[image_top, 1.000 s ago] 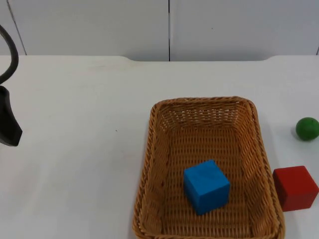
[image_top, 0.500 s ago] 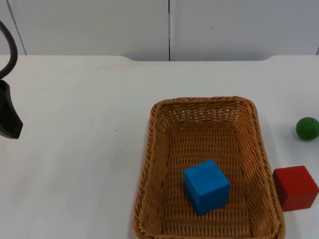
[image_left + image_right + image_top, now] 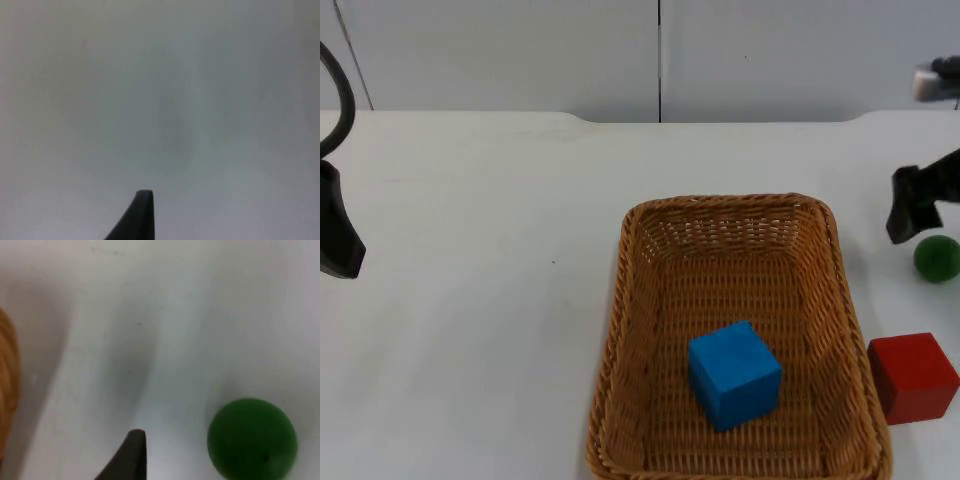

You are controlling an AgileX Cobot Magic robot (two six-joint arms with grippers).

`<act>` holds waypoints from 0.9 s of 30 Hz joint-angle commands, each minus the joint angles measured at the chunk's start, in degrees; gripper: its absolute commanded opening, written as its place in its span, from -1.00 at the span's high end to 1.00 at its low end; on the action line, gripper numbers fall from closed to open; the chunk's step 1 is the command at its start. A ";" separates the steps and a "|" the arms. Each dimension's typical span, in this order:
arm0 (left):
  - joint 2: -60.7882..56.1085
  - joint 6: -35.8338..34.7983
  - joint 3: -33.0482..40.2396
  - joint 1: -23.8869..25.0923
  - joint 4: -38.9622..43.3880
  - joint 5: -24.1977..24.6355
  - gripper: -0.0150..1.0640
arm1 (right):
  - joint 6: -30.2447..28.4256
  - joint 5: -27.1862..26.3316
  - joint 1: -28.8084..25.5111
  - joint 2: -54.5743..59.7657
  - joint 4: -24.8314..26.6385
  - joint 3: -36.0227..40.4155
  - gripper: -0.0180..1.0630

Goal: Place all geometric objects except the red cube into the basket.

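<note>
The white table [image 3: 470,330] runs back to the grey partition wall [image 3: 520,50]. The wicker basket [image 3: 630,300] sits on the near right part of the table, upright, its long sides running toward the camera. Inside it, on the woven floor toward the near end, rests the blue cube [image 3: 734,374], clear of the basket walls.

Outside the basket, just beside its right near corner, the red cube [image 3: 912,377] stands on the table surface. Farther back along the right edge lies the green ball [image 3: 937,257], apart from both the basket and the red cube.

The right gripper [image 3: 910,205] is over the right side of the table, just behind and left of the green ball, not touching it as far as can be judged. In the right wrist view the green ball [image 3: 252,436] lies on the table beside one black fingertip [image 3: 131,452], with the basket edge [image 3: 7,390] off to one side. It holds nothing visible; how far its fingers are parted cannot be told.

The left gripper [image 3: 335,235] waits at the far left edge of the table, well apart from every object; its opening cannot be told
</note>
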 commanded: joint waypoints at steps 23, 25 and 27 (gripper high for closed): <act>-0.38 -0.26 0.32 0.23 -0.16 -0.72 -0.97 | -0.01 1.12 0.21 -3.21 -2.08 -0.44 0.97; -0.38 -0.26 0.32 0.23 -0.16 -0.72 -0.97 | -0.01 3.20 0.21 -5.30 -2.61 -0.44 0.97; -0.38 -0.26 0.32 0.23 -0.16 -0.72 -0.97 | -0.01 7.01 0.21 -9.65 -3.15 -0.44 0.97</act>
